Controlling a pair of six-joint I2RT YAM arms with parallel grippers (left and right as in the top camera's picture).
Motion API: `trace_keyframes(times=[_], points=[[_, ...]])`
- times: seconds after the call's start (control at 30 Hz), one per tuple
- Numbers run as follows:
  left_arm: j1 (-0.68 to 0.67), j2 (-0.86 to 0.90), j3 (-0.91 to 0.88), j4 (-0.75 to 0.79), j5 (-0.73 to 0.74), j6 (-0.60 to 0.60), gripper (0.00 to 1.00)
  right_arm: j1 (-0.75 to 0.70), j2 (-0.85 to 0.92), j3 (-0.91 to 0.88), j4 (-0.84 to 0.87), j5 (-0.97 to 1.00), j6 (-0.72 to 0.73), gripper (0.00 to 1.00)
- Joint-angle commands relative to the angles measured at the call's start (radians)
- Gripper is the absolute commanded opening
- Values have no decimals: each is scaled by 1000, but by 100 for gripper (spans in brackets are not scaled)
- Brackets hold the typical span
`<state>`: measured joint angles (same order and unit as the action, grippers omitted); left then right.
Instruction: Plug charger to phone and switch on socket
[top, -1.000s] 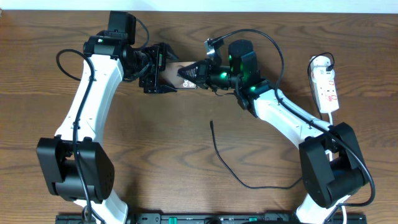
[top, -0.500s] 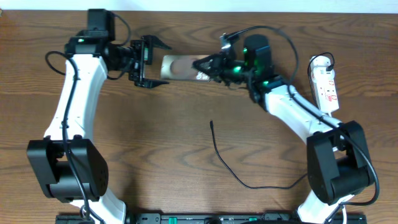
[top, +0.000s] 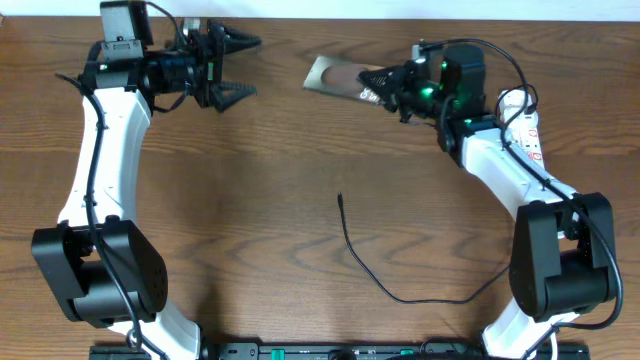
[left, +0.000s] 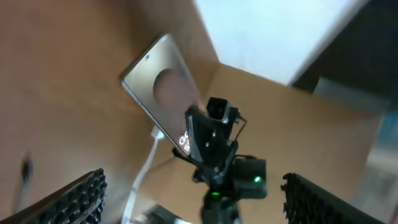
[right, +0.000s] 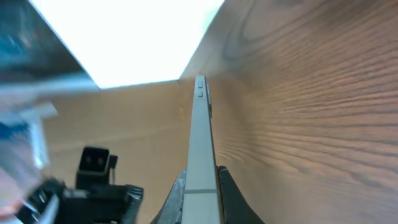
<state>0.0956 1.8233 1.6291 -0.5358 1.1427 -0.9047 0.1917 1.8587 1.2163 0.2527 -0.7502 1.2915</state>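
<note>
Right gripper (top: 376, 84) clenched one end of flat silver rectangular phone (top: 335, 76); left gripper (top: 248, 67) splayed, empty. Narrow end-hold could let phone pivot, slip.

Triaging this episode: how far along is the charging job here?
Done: nothing plugged into the phone. In hand: the right gripper grips the phone by one end; the left gripper is open and empty. Left: the charger lies loose on the table, tip free, so it needs picking up and plugging in, then the socket switching on; its switch state is unreadable.
</note>
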Motion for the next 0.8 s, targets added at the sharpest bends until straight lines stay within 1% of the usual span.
trace_keyframes(times=[0.0, 0.13, 0.3, 0.43, 0.57, 0.67, 0.77], points=[[2, -12, 8, 58, 29, 134, 88, -9, -7, 18, 60, -3, 241, 1], [2, -12, 8, 147, 29, 124, 88, -4, -7, 18, 210, 27, 444, 1], [-5, -12, 8, 246, 14, 42, 88, 31, -7, 18, 384, 98, 640, 1], [-30, -12, 8, 371, -60, -39, 88, 87, -7, 18, 465, 175, 714, 1], [-68, -12, 8, 468, -161, -82, 88, 156, -7, 18, 505, 263, 759, 1], [-97, -12, 8, 522, -234, -109, 88, 204, -7, 19, 526, 329, 759, 1], [-108, -12, 8, 528, -282, -142, 88, 237, -7, 19, 529, 381, 759, 1]])
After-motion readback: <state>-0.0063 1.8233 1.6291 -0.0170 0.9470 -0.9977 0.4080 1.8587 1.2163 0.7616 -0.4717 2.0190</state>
